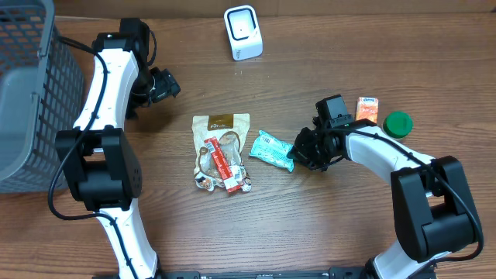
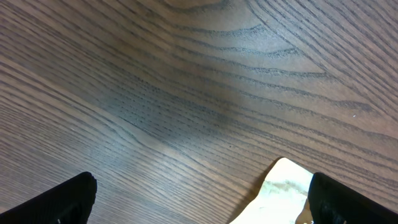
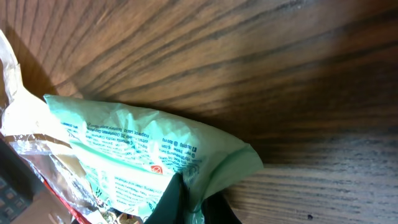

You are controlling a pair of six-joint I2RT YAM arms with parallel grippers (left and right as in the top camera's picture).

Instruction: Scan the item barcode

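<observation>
The right fingers (image 1: 297, 153) are pinched shut on the end of the green packet (image 1: 270, 148). The packet lies on the bench (image 1: 310, 225) and stretches away from their tips toward a tan snack bag (image 1: 221, 147). Up close, its crinkled corner is bunched against one dark finger. The left fingers (image 2: 68, 202) stand wide apart with only bare wood between them and a pale bag corner just inside one tip. The white scanner (image 1: 242, 32) stands well beyond both pairs. Behind the right fingers sit an orange carton (image 1: 367, 109) and a green lid (image 1: 398, 123).
</observation>
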